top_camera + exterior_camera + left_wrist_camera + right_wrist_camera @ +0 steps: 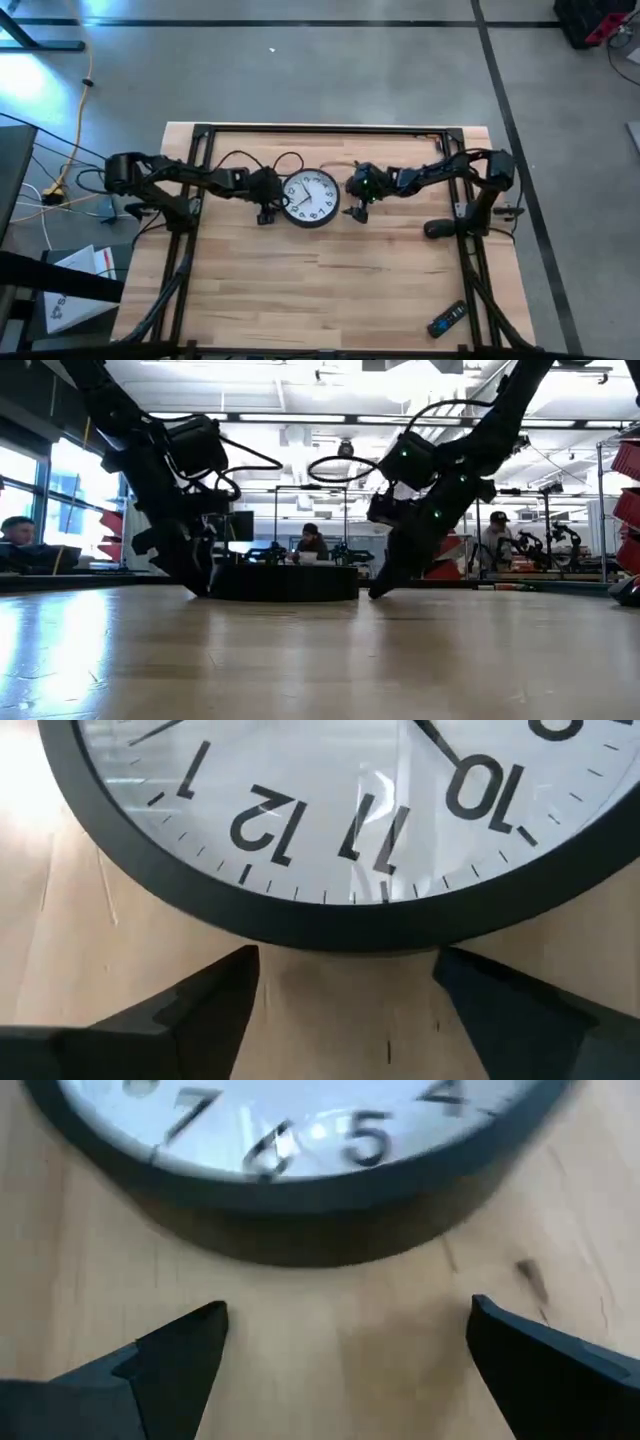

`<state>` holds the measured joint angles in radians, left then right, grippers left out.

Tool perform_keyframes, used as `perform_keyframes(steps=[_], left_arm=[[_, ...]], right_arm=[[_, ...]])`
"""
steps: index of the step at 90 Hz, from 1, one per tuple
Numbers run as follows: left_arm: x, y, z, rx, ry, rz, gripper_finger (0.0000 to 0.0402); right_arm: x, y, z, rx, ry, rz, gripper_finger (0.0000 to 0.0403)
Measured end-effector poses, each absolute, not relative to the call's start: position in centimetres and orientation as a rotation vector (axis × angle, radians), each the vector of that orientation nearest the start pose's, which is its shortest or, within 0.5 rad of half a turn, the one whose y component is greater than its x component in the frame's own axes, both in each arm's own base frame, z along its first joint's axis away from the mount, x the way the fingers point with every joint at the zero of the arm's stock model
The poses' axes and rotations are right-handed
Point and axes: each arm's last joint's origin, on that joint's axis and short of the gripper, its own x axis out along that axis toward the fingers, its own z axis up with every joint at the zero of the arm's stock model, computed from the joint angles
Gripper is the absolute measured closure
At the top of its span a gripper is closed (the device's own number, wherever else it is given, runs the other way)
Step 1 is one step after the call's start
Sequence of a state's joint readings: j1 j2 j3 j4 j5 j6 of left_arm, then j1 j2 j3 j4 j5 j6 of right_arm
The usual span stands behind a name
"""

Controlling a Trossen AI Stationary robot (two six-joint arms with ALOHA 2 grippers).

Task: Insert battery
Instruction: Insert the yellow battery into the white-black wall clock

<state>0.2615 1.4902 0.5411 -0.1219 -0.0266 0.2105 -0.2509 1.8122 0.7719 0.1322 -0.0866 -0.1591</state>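
- Item under task: wall clock [311, 198], lying face up at the middle of the desk [330, 290], dial and glass uppermost. The battery bay is presumably on the underside; it is not visible in any view, and no battery can be identified.
- Left pincer [266, 212]: down at desk level just beside the clock's rim on the 11–12 side, fingers spread wide, gripping nothing.
- Right pincer [358, 210]: just beside the opposite rim, near the 5–6 numerals, likewise spread and empty.
- Handling judgement: a light, rigid plastic case with a smooth rounded rim, likely slippery under hard fingers. The glass front is the fragile part (keep contact off the face).
- Recommended hold: on the dark rim wall, opposite sides, one pincer each, so the clock can be lifted and turned over without skidding.
- Other items: a remote control [446, 319] and a dark object, possibly a mouse [437, 229], lie well apart.
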Motion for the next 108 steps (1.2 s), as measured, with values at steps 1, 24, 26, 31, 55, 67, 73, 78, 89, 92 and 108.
perform_keyframes(steps=[1,24,26,31,55,67,73,78,89,92,108], left_arm=[[22.8,6.2,11.8,0.062,1.087,0.146,0.0097],[23.0,5.9,11.8,0.055,1.074,0.153,0.0097],[23.0,5.8,11.8,0.057,1.072,0.152,0.0097],[23.1,5.6,11.8,0.063,1.069,0.149,0.0097],[23.3,4.6,11.8,0.131,1.08,0.176,0.0097],[23.3,4.4,11.9,0.138,1.08,0.192,0.0097],[23.3,4.4,11.9,0.132,1.083,0.196,0.0097],[23.2,4.3,11.9,0.136,1.09,0.2,0.0097],[23.2,4.3,11.8,0.142,1.1,0.204,0.0097],[23.2,4.3,11.8,0.142,1.1,0.204,0.0097],[23.1,4.2,11.8,0.137,1.109,0.208,0.0097]], right_arm=[[30.9,-7.6,10.2,-0.005,0.906,-0.082,0.0027],[31.4,-7.2,9.3,0.165,0.883,-0.139,0.0027],[31.5,-7.2,9.4,0.192,0.87,-0.137,0.0027],[31.6,-7.2,9.4,0.24,0.845,-0.121,0.0027],[32.0,-7.1,9.9,0.688,0.779,-0.072,0.0027],[32.3,-6.9,10.2,0.874,0.749,-0.066,0.0027],[32.5,-6.7,10.4,0.93,0.736,-0.048,0.0028],[32.6,-6.6,10.6,0.968,0.728,-0.033,0.0028],[32.9,-6.5,10.9,0.982,0.696,0.002,0.0028],[32.9,-6.5,11.0,0.976,0.687,0.007,0.0028],[33.1,-6.6,11.2,0.968,0.661,0.012,0.0028]])
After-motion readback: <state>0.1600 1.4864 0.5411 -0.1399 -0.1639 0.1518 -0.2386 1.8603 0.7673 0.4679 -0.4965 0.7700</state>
